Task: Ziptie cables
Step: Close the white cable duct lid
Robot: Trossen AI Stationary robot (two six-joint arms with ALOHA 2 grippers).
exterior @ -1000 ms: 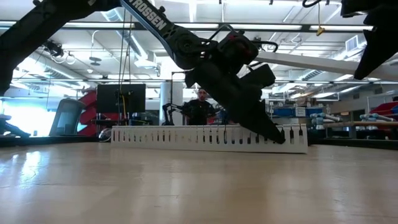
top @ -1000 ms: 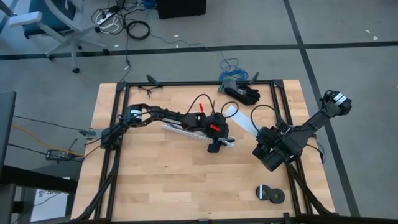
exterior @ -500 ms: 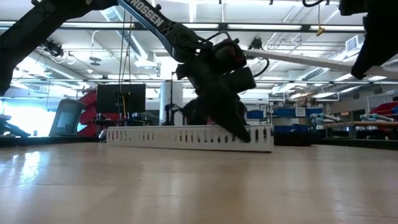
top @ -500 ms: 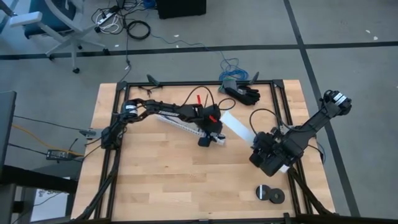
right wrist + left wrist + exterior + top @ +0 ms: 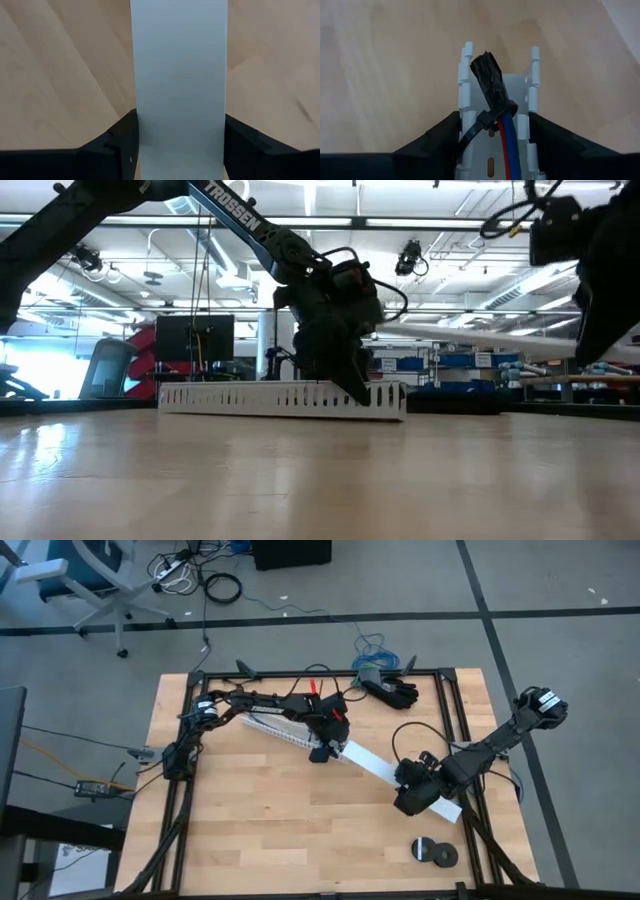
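I see my left hand (image 5: 320,753) has pulled back toward the far left of the worktop (image 5: 250,830) since a second ago, dragging the white slotted channel (image 5: 280,730) with it, while my right hand (image 5: 412,798) has come in lower with the flat white cover strip (image 5: 375,764).

From the left wrist view, my left hand's fingers (image 5: 432,140) straddle the channel's end and press against its slotted walls, so it is gripping the channel. The cables (image 5: 507,145) lie inside it, between those fingers, running along the channel's long axis; I make out blue and red wires, with their dark wrapped end (image 5: 490,82) pointing out past the fingertips. A black ziptie (image 5: 487,120) loops around the bundle just behind that dark end.

My right hand's fingers (image 5: 117,142) sit against both edges of the cover strip, gripping it widthwise. The strip runs diagonally from that hand up toward the left hand, its far end just beside the channel.
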